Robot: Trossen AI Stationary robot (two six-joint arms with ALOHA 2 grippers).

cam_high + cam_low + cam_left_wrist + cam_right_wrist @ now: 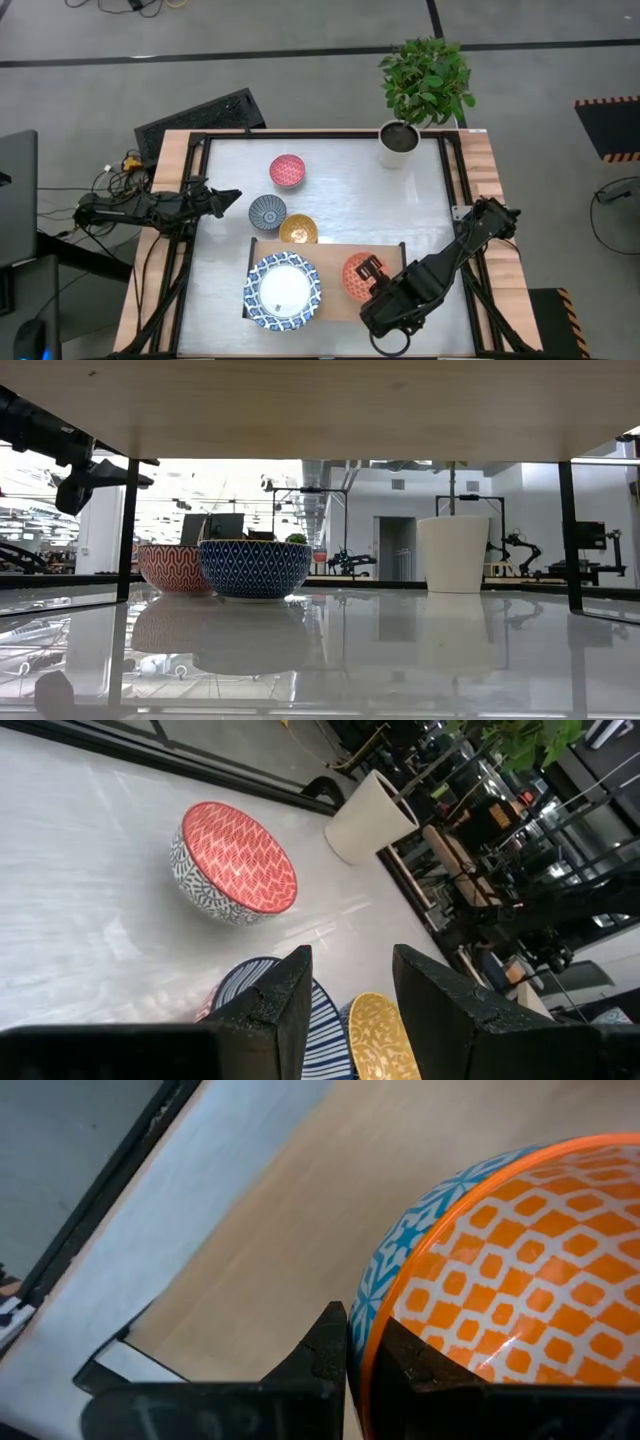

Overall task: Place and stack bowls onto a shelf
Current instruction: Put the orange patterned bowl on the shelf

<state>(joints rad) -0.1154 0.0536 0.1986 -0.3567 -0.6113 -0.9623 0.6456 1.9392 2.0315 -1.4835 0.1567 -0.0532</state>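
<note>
I'm pinching the orange bowl [500, 1270] by its rim with the right gripper [355, 1342], setting it on the shelf [330, 300] beside the large blue-and-white bowl [283, 290]. The left gripper [350, 1000] is waiting spread, with the pink-red bowl [287, 170], dark blue-grey bowl [267, 212] and yellow bowl [298, 230] ahead, all still to place.

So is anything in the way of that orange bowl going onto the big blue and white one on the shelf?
Nothing visible. The right tool grips the orange bowl by its rim, over the shelf. The blue and white bowl sits beside it, with only bare board between them.
</note>
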